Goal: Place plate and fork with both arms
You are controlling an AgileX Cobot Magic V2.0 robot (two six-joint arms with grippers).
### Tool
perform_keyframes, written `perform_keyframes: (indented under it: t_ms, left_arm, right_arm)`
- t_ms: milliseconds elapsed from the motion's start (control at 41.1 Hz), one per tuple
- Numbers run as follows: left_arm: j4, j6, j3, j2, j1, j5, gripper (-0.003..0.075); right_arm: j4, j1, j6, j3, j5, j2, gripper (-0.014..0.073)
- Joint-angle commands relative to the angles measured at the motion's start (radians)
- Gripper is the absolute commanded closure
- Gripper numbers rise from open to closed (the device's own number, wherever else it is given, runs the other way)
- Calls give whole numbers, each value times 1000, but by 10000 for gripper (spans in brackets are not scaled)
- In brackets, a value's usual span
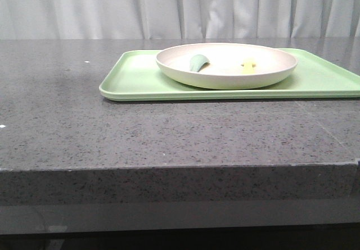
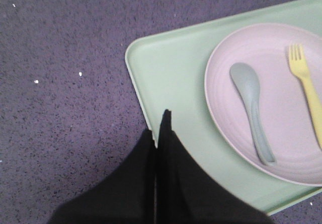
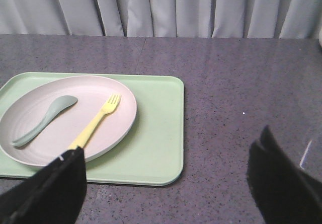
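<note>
Left gripper (image 2: 162,128) closed, empty; right gripper (image 3: 166,178) wide open, empty. Lifting plate (image 1: 225,78) could spill fork (image 3: 95,123) and spoon (image 3: 45,119).

Fork (image 1: 248,66), spoon (image 1: 198,63) in plate (image 1: 225,79); spoon left; plate on tray (image 1: 135,78).

Tray (image 3: 156,133): light green, flat on the grey speckled table (image 3: 241,83).
Plate (image 3: 121,114): on the tray – near the middle of it.
Fork (image 3: 95,121): yellow, lying in the plate.
Spoon (image 3: 45,118): grey-green, beside the fork – apart from it.
Right gripper (image 3: 166,183): fingers (image 3: 50,189) spread wide, nothing between.
Curtain (image 3: 161,7): behind the table.
</note>
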Motion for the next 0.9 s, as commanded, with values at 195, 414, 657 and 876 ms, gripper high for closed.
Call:
perform_keyframes:
  t_ms: [195,414,657,876]
  left_arm:
    - [32,-6,349,-379,2,-372,738]
    - [69,-6,547,-607,2,-437,738]
    - [69,-6,758,-868,2,-465,738]
    - [69,-6,866,-1057,2,-458,738]
  right_arm:
    - [0,-1,-5,-31,-79,11,-62]
    - [0,-1,-5,-31,-80,11,-62]
    - [0,-1,-5,-31,-81,11,-62]
    - [0,-1,-5,-31,-102,12,-62]
